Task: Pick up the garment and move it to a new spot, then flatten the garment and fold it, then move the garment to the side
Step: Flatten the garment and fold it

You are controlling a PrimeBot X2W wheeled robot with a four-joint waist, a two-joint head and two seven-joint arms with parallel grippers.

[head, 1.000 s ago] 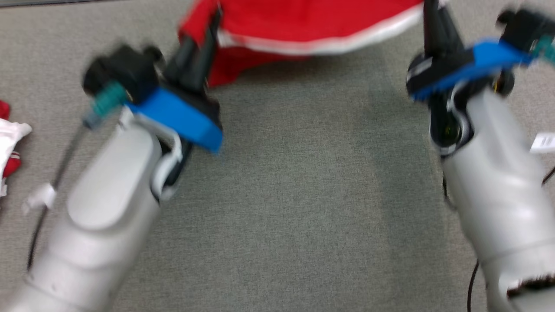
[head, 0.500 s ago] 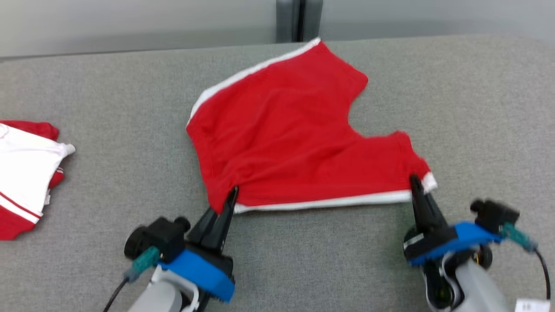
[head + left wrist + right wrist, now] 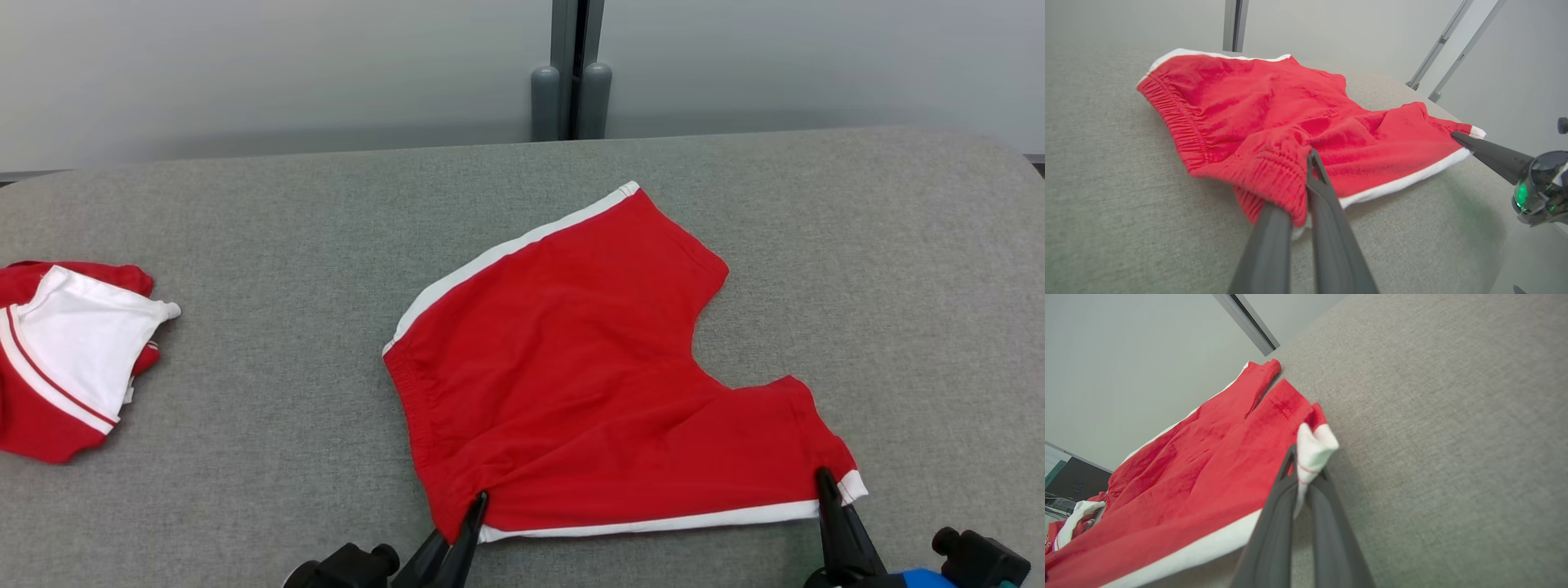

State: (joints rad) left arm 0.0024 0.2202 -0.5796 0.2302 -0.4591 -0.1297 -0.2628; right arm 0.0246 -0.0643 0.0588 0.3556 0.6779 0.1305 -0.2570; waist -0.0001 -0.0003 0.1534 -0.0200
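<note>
The garment (image 3: 588, 384) is a pair of red shorts with white side stripes, spread on the grey table. My left gripper (image 3: 478, 502) is shut on its near waistband corner; the left wrist view shows the red elastic (image 3: 1274, 171) bunched between the fingers of that gripper (image 3: 1306, 161). My right gripper (image 3: 823, 478) is shut on the near leg hem corner, where the white trim (image 3: 1312, 447) folds over the tips of that gripper (image 3: 1300, 457). The far leg (image 3: 653, 237) lies flat toward the back.
Another red and white garment (image 3: 69, 359) lies crumpled at the table's left edge. The grey table top (image 3: 245, 245) curves down at its far right corner (image 3: 996, 155). A pale wall with a dark post (image 3: 571, 73) stands behind.
The head camera has tilted up, so the whole garment now shows. Both grippers stay shut on the garment's near corners, and the cloth lies flatter and more spread than a second ago.
</note>
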